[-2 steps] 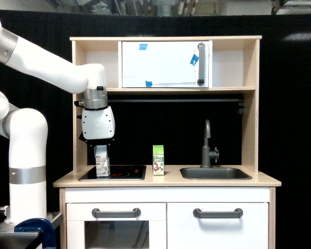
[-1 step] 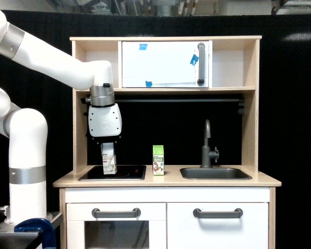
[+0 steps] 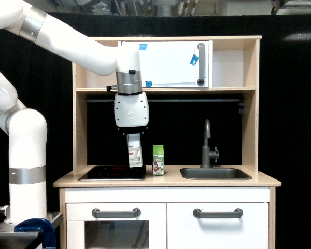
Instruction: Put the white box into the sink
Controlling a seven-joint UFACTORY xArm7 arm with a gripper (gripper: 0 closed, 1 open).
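In the middle of the exterior view, slightly left of centre, the gripper [image 3: 134, 136] hangs straight down from the white arm [image 3: 67, 39] that reaches in from the upper left of the frame. It is clenched on the top of the white box [image 3: 135, 154], which is held upright in the air, its base just above the right edge of the black stovetop [image 3: 101, 173]. Just to the right of the box in the picture, the green juice carton [image 3: 158, 160] stands on the wooden counter [image 3: 166, 181], apart from the box. Further right, in the lower right part of the counter, lies the sink [image 3: 215, 174] with its dark faucet [image 3: 208, 145] rising behind it; the box is well apart from it, with the juice carton between. At the top of the frame a white cabinet door [image 3: 166, 64] with blue tape pieces sits in the upper shelf. Below the counter are two white fronts with grey handles [image 3: 218, 212]
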